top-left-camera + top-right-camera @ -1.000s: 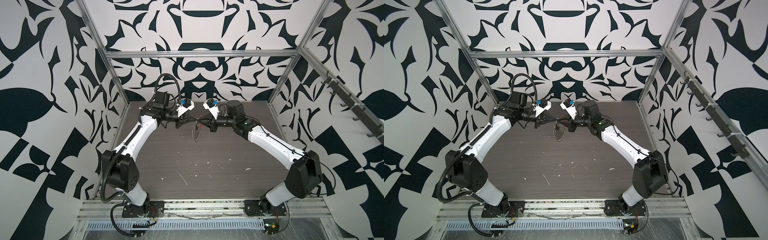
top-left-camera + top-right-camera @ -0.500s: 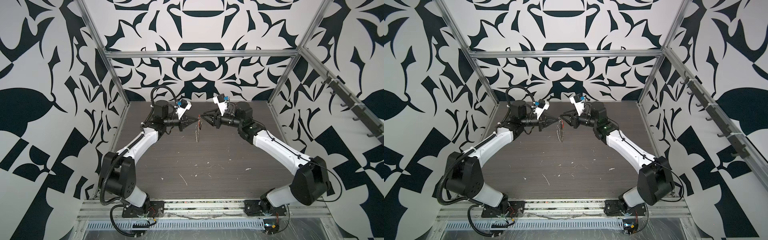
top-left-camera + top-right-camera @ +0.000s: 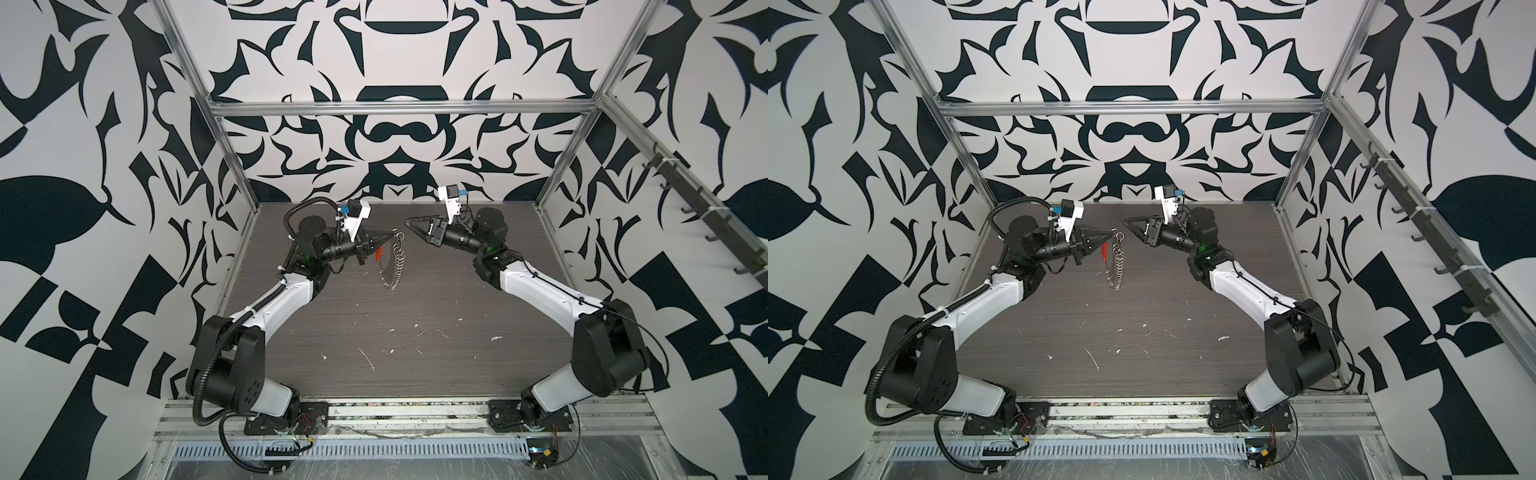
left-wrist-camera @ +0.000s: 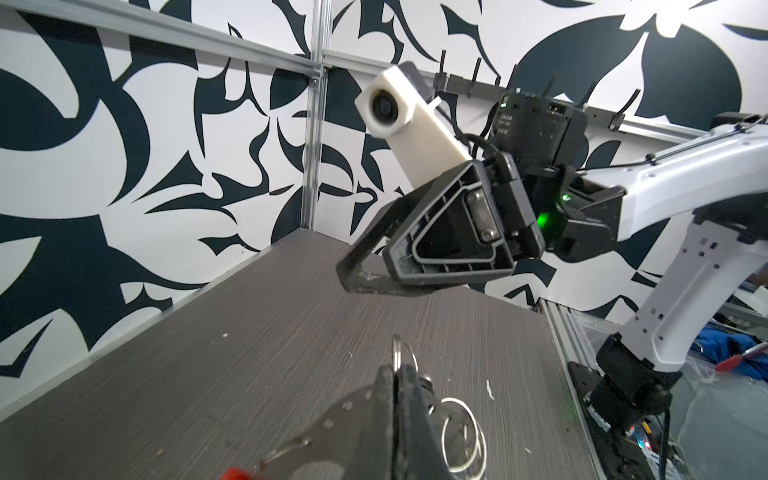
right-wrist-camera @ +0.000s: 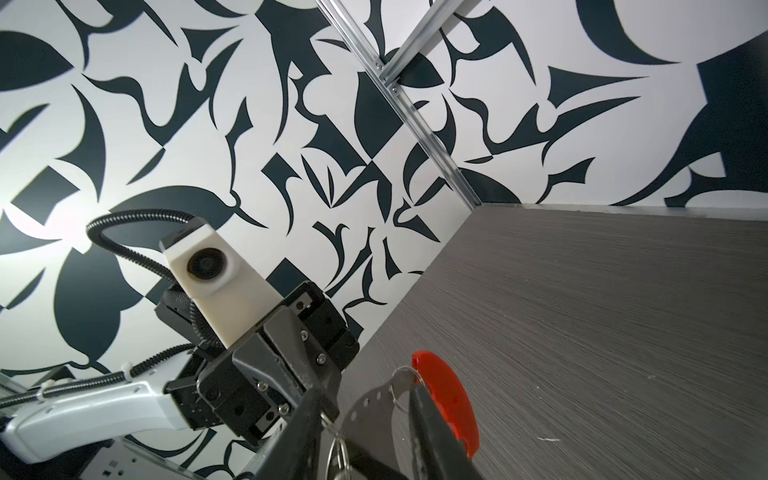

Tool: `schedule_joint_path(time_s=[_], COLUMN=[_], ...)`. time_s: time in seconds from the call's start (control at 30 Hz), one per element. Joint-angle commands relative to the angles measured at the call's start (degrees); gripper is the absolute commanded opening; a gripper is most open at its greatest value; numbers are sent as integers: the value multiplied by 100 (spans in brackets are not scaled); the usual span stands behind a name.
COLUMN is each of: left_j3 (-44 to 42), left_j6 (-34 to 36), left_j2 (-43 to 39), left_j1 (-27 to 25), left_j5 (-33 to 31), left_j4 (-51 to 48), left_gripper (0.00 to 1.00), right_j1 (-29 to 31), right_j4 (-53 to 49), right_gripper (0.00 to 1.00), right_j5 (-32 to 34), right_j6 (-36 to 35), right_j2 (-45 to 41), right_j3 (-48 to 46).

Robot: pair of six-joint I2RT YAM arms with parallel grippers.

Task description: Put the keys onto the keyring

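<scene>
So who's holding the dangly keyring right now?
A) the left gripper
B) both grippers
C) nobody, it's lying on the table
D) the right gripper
A: the left gripper is shut on the top of the keyring, which hangs down from it in the air, while the right gripper is open, empty and a little way off.

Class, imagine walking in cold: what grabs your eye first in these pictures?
The bold black-and-white patterned walls all round the cell. Then, above the back of the dark table, the keyring with its red piece dangles from the left gripper, jaws shut on it, while the right gripper faces it, jaws open.
</scene>
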Motion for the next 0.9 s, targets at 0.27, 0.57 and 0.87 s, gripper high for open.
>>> schedule_joint_path(time_s=[0.27, 0.57, 0.87], left_j3=[56, 69, 83], left_j6=[-546, -770, -812], left_j2=[0, 105, 145], left_j1=[-13, -20, -17], left_j5=[-222, -208, -152], left_j4=[1021, 1310, 1401], left_gripper=[0, 0, 0], right_j1=[127, 172, 182], right_j4=[879, 989, 1174], right_gripper=[36, 19, 9], right_j5=[-397, -450, -472], right_j6=[454, 501, 660], right_j2=[-136, -23, 130], right_j3=[-161, -91, -54])
